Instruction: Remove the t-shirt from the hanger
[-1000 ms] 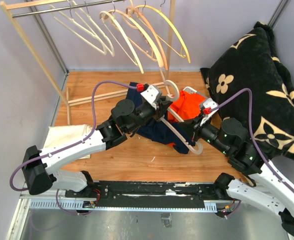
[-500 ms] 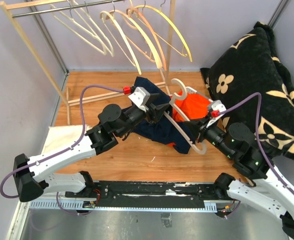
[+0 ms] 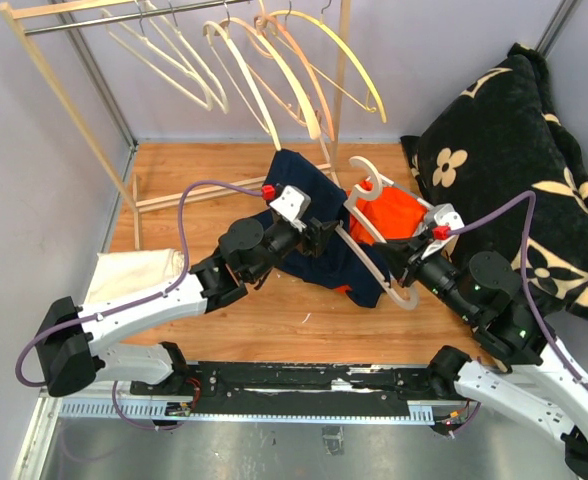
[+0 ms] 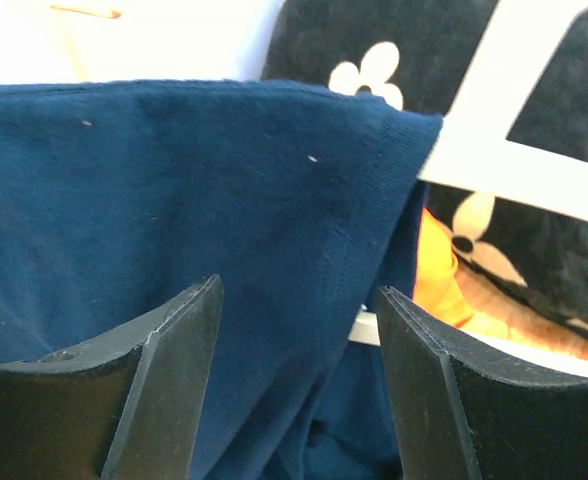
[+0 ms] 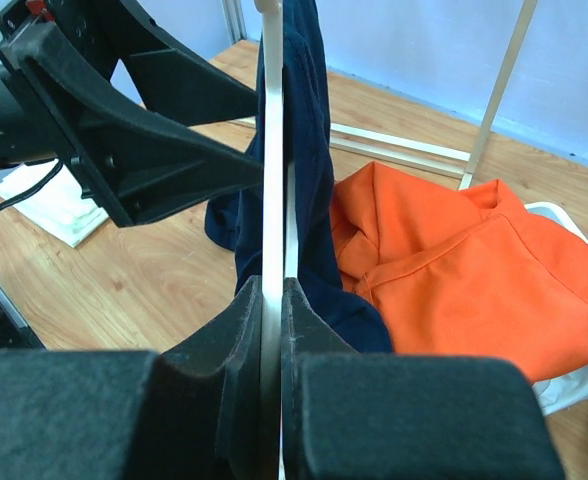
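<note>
A navy t-shirt [image 3: 349, 265] hangs over a white hanger [image 3: 372, 238], whose hook points up. My right gripper [image 3: 402, 268] is shut on the hanger's lower arm; the right wrist view shows its jaws [image 5: 274, 300] pinching the white bar [image 5: 271, 150], with the navy shirt [image 5: 309, 150] draped just behind. My left gripper [image 3: 324, 235] is open against the shirt's left side. In the left wrist view its gripper [image 4: 299, 340] has navy fabric [image 4: 174, 200] between and beyond the spread fingers, not pinched. A white hanger piece [image 4: 534, 170] shows beyond the shirt's edge.
An orange garment [image 3: 389, 212] lies in a white basket behind the hanger, also in the right wrist view [image 5: 464, 270]. A black flower-patterned blanket [image 3: 519, 170] fills the right. A wooden rack [image 3: 64, 100] with several hangers stands at the back. A white cloth [image 3: 124, 275] lies left.
My right gripper has kept the hanger nearly in place. My left arm swung out, then back toward the shirt.
</note>
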### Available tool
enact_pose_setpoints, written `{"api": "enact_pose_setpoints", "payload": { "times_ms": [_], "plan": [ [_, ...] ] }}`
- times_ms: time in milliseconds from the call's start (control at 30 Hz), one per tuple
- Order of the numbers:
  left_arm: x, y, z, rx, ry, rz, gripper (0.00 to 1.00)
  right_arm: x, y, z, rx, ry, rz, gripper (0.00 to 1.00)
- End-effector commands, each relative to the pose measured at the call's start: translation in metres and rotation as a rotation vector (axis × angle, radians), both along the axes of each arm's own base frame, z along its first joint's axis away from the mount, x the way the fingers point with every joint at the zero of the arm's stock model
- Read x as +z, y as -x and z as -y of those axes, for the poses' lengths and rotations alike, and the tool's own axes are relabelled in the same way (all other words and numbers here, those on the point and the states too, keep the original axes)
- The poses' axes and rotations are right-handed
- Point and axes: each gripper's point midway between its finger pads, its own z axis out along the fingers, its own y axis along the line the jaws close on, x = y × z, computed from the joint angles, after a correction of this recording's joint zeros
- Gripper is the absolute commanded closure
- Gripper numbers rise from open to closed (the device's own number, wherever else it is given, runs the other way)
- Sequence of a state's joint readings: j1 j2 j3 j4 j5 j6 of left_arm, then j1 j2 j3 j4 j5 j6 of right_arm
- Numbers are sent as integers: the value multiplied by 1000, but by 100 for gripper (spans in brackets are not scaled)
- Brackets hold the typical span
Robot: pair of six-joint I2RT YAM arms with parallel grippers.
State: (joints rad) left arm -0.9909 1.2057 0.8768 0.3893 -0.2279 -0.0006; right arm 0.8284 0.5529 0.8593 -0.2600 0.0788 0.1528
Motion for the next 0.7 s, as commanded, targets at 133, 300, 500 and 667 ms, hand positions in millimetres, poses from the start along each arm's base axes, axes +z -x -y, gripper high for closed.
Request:
{"api": "enact_pose_setpoints", "payload": {
  "times_ms": [133, 300, 500, 667],
  "plan": [
    [33, -14, -3, 89, 130, 51, 33, 21, 11, 1, 35, -58, 59, 99],
    [36, -14, 8, 54, 150, 43, 35, 22, 13, -1, 52, -63, 58, 99],
    [43, -15, 11, 48, 164, 48, 65, 24, 15, -1, 59, -68, 61, 99],
    [51, -16, 5, 71, 180, 52, 99, 23, 17, 2, 58, -68, 60, 99]
  ]
}}
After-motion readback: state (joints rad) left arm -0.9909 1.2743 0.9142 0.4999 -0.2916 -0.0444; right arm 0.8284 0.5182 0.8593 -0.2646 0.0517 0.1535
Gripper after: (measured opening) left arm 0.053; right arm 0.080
